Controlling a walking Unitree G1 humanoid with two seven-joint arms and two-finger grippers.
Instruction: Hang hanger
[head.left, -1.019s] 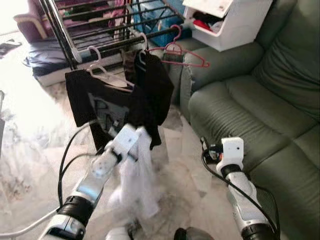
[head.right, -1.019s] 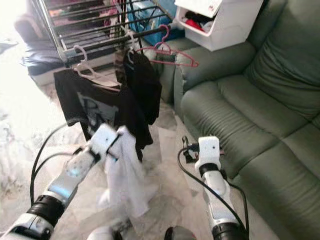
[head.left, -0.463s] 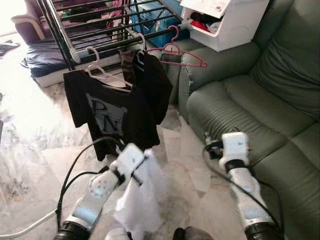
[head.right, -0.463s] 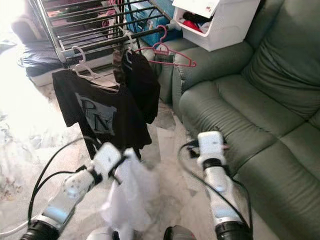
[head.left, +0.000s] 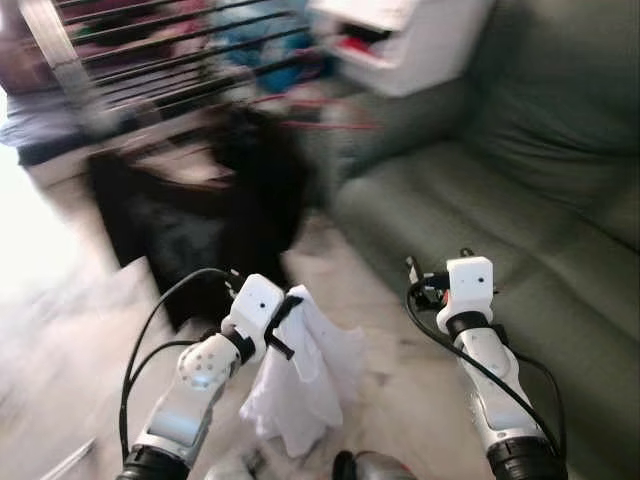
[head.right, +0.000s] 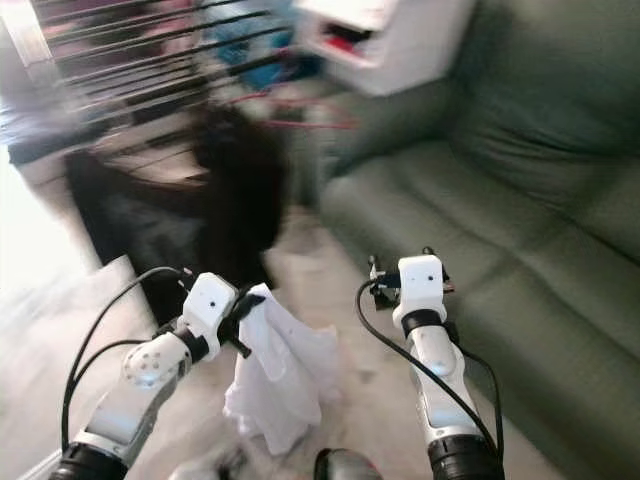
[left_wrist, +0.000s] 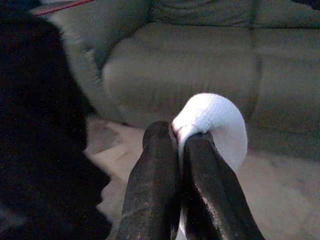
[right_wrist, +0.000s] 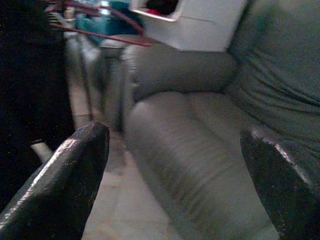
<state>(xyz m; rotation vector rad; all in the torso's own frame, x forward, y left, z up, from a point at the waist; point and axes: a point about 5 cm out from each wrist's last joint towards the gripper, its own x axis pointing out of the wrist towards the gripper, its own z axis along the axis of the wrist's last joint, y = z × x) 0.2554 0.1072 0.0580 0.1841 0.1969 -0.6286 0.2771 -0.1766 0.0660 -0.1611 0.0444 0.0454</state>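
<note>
My left gripper (head.left: 287, 318) is shut on a white garment (head.left: 305, 390), which hangs limp below it over the floor. In the left wrist view the black fingers (left_wrist: 155, 175) pinch a rolled white edge of the garment (left_wrist: 215, 122). The drying rack (head.left: 120, 75) stands ahead at the left, blurred, with black clothes (head.left: 210, 200) hanging from it and a red hanger (head.left: 335, 120) on its near rail. My right gripper (head.left: 422, 290) is held out at waist height before the sofa, open and holding nothing, its fingers (right_wrist: 75, 170) wide apart.
A green sofa (head.left: 520, 190) takes up the right side, its arm close to the rack. A white box (head.left: 400, 45) sits on the sofa arm at the back. Pale marble floor (head.left: 390, 350) lies between me and the rack.
The whole picture has shifted and blurred, so the camera is moving. My left gripper holds the white garment lower and farther from the rack than a second ago.
</note>
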